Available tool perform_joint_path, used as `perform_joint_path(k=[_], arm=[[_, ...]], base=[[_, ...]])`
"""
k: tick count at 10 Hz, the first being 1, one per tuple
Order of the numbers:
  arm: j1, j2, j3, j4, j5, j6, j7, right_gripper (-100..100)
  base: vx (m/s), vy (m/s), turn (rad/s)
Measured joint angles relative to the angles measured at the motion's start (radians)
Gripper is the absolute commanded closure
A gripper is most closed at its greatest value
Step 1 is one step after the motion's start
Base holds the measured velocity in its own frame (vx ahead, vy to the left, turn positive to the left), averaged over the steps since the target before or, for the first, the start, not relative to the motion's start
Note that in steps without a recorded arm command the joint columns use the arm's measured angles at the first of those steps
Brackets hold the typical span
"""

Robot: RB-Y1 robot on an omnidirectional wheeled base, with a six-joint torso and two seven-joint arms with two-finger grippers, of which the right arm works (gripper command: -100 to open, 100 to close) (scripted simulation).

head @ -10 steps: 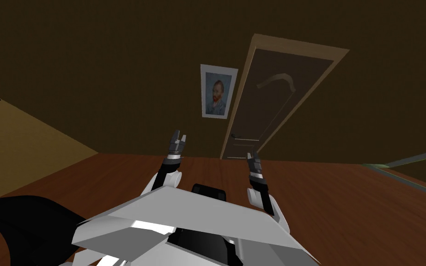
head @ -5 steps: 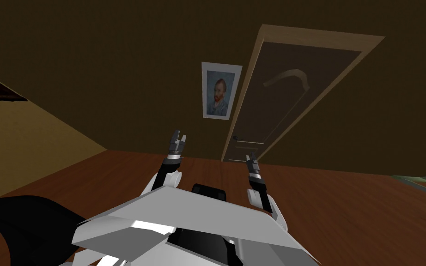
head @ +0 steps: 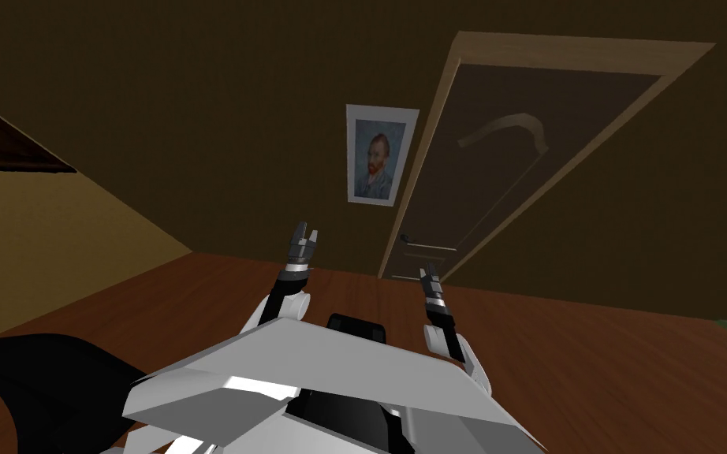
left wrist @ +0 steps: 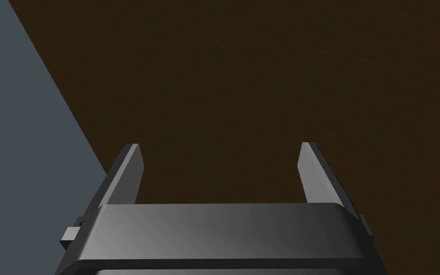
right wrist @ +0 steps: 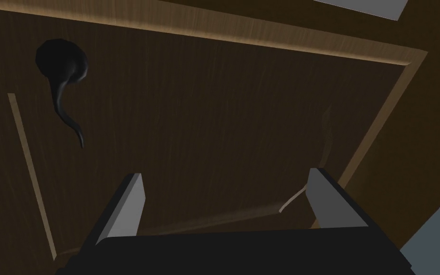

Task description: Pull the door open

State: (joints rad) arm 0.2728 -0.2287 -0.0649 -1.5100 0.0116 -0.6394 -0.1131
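Door (head: 504, 158) shut in its frame, nothing pulled yet. Right gripper (right wrist: 226, 174) spread, facing the panel, apart from the dark handle (right wrist: 61, 59) by the door's edge; left gripper (left wrist: 220, 147) spread, idle. Reach, grasp, pull all remain.

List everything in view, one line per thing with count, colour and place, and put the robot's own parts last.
wall: one, dark brown, straight ahead.
side wall: one, tan, on the left.
floor: one, reddish-brown wood, under the robot.
door: one, dark brown, looks shut, in the wall ahead and to the right.
door frame: one, light wood, around the door.
handle: one, black lever, on the door's left side.
portrait: one, white border, bearded man, on the wall left of the door.
left claw: one, grey fingers open, facing the wall.
right claw: one, grey fingers open, facing the door, apart from the handle.
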Motion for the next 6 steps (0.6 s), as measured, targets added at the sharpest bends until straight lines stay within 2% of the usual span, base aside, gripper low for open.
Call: perform_joint_path(k=[6], arm=[[-0.046, -0.028, -0.004, 0.126, -0.013, -0.01, -0.023, -100]], base=[[0.066, -0.033, 0.075]])
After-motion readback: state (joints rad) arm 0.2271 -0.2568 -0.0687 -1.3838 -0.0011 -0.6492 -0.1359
